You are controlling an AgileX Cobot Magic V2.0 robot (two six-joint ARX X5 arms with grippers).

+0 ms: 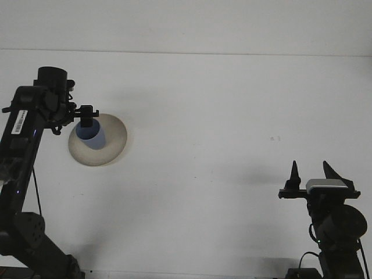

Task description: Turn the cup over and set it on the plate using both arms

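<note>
The blue cup point(91, 135) stands on the beige plate point(110, 141), toward the plate's left part, its body showing below the left jaws point(87, 116). Those jaws sit at the cup's upper edge, their dark tips overlapping its rim from this view; they have let go of the cup. The left arm point(32, 119) reaches in from the left edge, its wrist level with the jaws and just to their left. The plate lies flat on the white tabletop point(221, 174), spreading to the right of and below the left jaws

The right jaws point(310, 170) are far from the cup, low at the right side of the tabletop, pointing upward. Their two dark fingers point(294, 173) stand spread apart with clear white tabletop showing between them, and they grasp nothing. The right arm's base point(337, 226) sits directly beneath them
</note>
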